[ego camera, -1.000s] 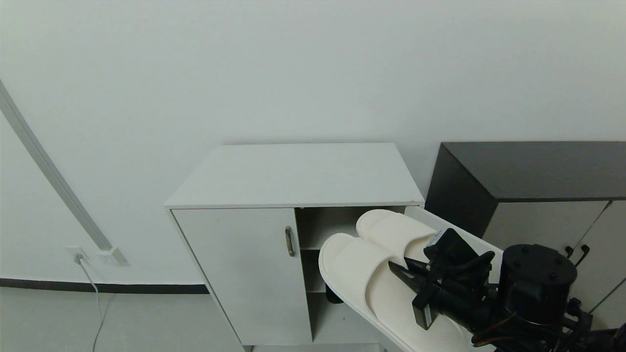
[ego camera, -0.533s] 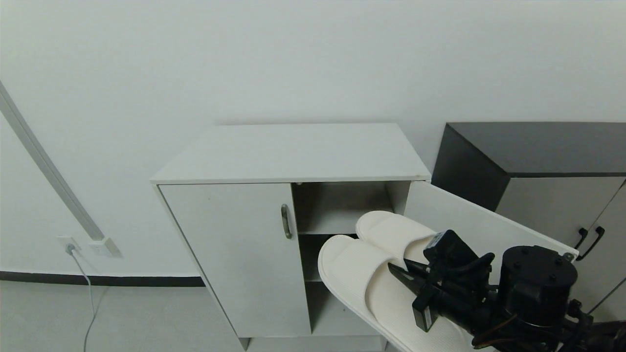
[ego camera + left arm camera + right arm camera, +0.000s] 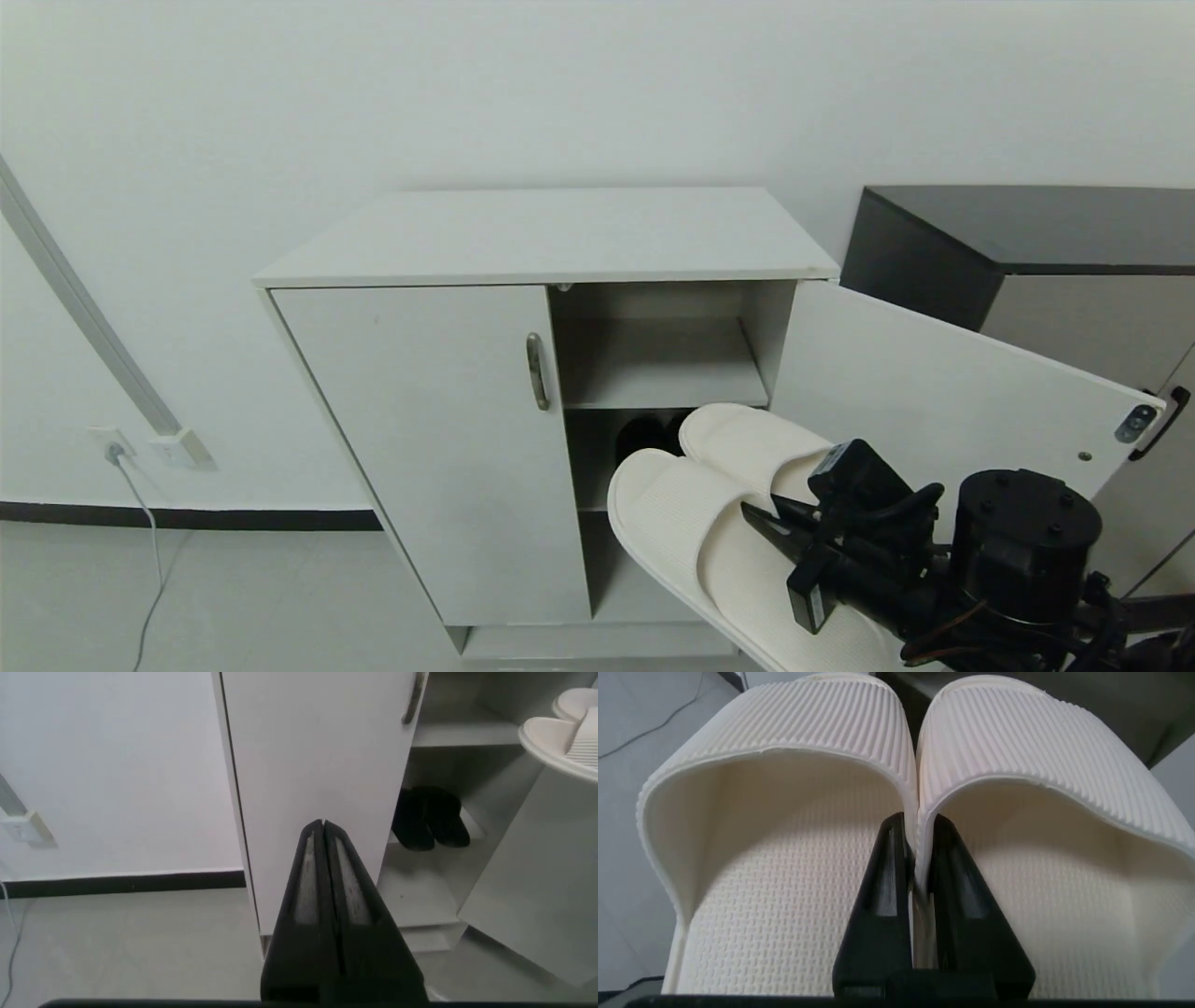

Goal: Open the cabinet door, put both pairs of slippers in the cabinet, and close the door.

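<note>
We see the right claw (image 3: pixel 917 835) clamped on the pair of white slippers (image 3: pixel 695 504), its two fingers pinching the adjoining inner edges of the slippers together, so that they lie side by side and touching, soles down. The pair is held in the air just in front of the cabinet (image 3: pixel 560 233), toes pointing toward its open right half and not yet inside. The cabinet's right door (image 3: pixel 934 392) stands swung wide open toward us, while the left door (image 3: pixel 420 439), with a slim metal handle (image 3: pixel 537 371) at its inner edge, is shut. Inside, the top shelf (image 3: pixel 653 373) is bare, and in the middle compartment below it we make out a pair of dark slippers (image 3: pixel 430 817) standing at the front edge. The left claw (image 3: pixel 322 831) has its fingers pressed together with nothing between them, and it hangs low before the shut left door. A dark cabinet (image 3: pixel 1027 233) stands just beside the white one on its right, and a wall socket (image 3: pixel 112 446) with a cable sits near the floor (image 3: pixel 187 597) to the left.
</note>
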Tool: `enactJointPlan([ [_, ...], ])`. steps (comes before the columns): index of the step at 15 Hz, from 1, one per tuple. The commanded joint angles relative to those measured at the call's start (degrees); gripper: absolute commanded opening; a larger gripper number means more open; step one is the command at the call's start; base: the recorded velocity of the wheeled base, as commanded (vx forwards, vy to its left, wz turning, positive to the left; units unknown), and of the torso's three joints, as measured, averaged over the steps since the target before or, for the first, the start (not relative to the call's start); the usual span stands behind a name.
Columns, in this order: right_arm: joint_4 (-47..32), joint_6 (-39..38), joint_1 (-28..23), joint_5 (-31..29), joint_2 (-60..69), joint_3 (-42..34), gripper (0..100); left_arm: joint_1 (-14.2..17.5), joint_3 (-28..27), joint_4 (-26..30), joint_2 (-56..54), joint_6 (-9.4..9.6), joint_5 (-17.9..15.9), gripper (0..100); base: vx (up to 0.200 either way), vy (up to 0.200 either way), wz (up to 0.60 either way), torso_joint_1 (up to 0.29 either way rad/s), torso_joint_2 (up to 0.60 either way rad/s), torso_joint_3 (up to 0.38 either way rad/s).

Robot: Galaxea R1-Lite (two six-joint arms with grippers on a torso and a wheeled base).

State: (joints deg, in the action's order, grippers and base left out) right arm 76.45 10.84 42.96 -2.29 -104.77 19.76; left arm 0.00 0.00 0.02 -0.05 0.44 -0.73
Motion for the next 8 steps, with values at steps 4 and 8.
enactJointPlan([
  [4, 0.0, -0.1, 0.0, 0.0, -0.2, 0.0, 0, 0.0, 0.0, 0.0, 0.0, 0.0, 0.0, 0, 0.0, 0.0, 0.0, -0.129, 0.47, 0.338],
  [8, 0.0, -0.1, 0.0, 0.0, -0.9, 0.1, 0, 0.0, 0.0, 0.0, 0.0, 0.0, 0.0, 0, 0.0, 0.0, 0.0, -0.096, 0.45, 0.361],
])
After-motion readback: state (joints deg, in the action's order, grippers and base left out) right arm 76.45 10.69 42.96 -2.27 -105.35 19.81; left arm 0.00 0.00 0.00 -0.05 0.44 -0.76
